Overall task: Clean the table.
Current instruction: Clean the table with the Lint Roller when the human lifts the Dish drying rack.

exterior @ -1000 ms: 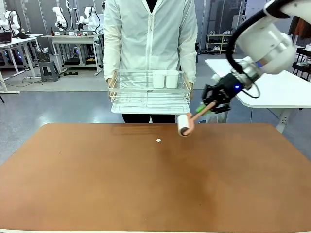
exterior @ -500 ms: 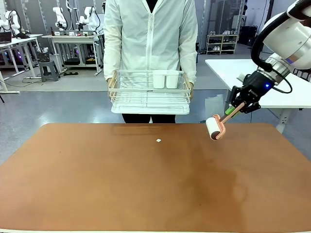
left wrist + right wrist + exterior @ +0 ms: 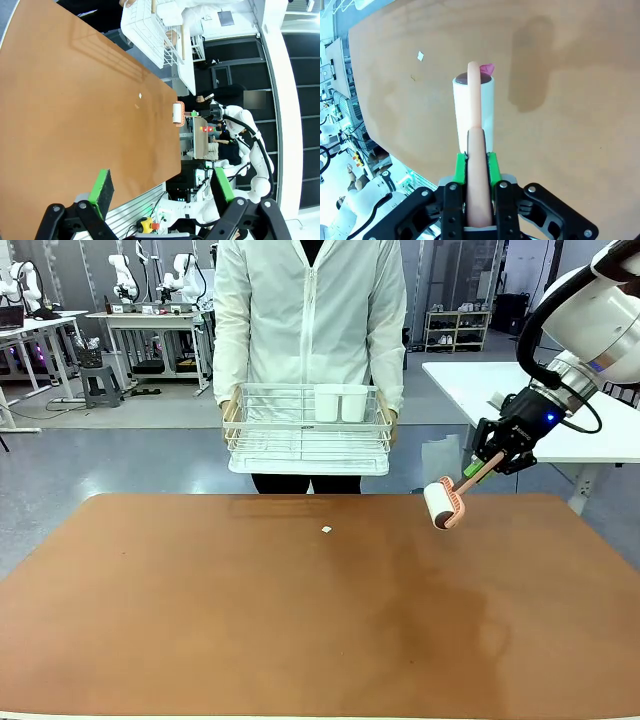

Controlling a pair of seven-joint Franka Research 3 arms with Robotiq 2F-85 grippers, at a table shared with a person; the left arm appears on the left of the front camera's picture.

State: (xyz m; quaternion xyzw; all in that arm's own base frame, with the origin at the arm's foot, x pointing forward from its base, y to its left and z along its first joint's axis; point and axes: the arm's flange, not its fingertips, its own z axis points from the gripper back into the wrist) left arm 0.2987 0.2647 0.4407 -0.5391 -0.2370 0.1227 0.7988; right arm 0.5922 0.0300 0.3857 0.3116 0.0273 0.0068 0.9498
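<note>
Jaws of the right gripper (image 3: 477, 161) pinch a lint roller (image 3: 474, 112) above the table (image 3: 580, 130).

Showing a matte, leather-like grain across the wide reddish-brown tabletop (image 3: 200, 620). Showing smooth pale-pink plastic on the handle of the white paper-wrapped lint roller (image 3: 441, 506). Looking like glossy white coated wire on the rectangular dish rack (image 3: 308, 466).

table (image 3: 200, 620): reddish-brown top, taking up the lower half of the frame
white scrap (image 3: 327, 529): lying flat on it, just below frame centre, sitting near the far edge
</note>
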